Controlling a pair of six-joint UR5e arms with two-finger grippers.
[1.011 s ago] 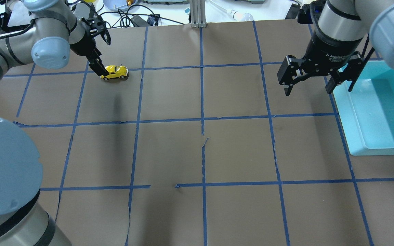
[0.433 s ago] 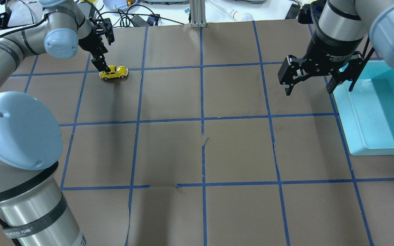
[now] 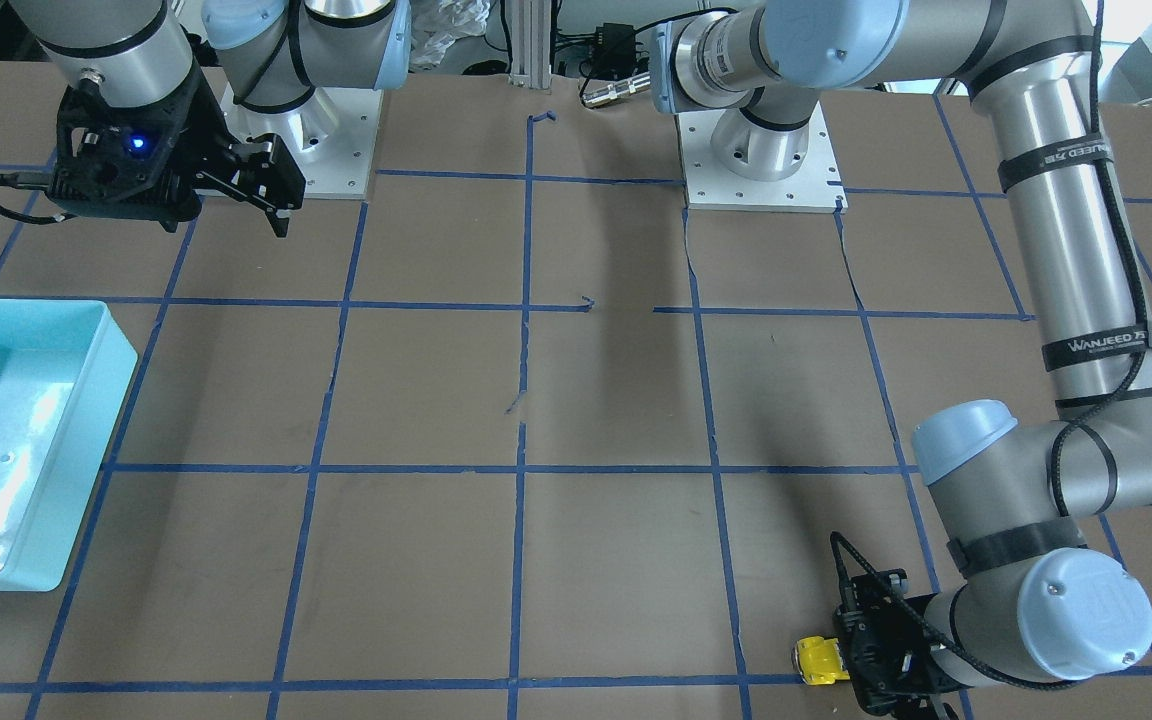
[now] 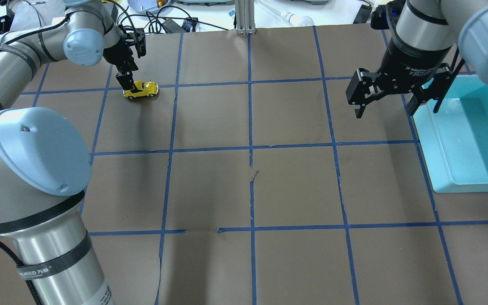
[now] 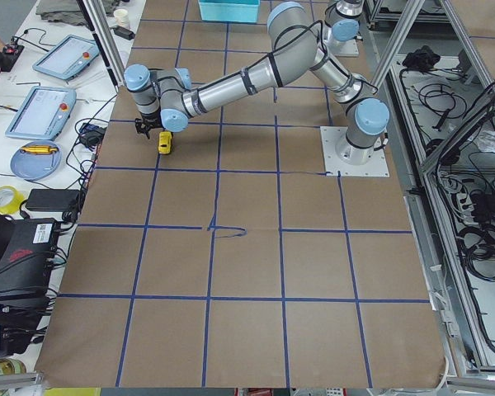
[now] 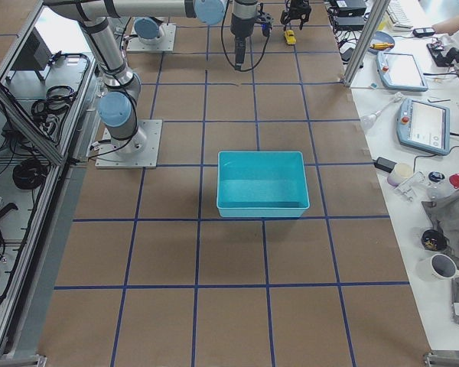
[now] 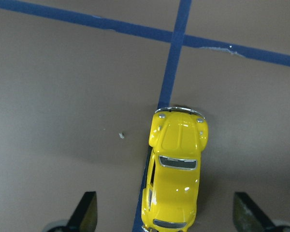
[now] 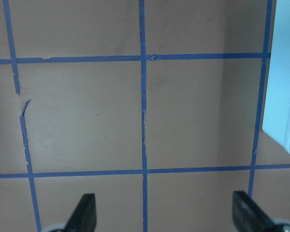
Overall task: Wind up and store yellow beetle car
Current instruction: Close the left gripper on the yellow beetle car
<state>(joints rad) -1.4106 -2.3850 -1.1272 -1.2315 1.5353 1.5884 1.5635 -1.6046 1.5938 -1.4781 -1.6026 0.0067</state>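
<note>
The yellow beetle car stands on the brown paper at the far left of the table, on a blue tape line. It also shows in the front view and the left wrist view. My left gripper is open just over the car's left end. In the left wrist view the gripper has one fingertip on each side of the car, apart from it. My right gripper is open and empty, held above the table beside the teal bin.
The teal bin is empty and sits at the table's right edge; its corner shows in the right wrist view. Blue tape lines cross the brown paper. Cables and clutter lie beyond the far edge.
My left arm has swung round and its gripper has turned and shifted slightly right over the car. The car and my right arm have not moved.
</note>
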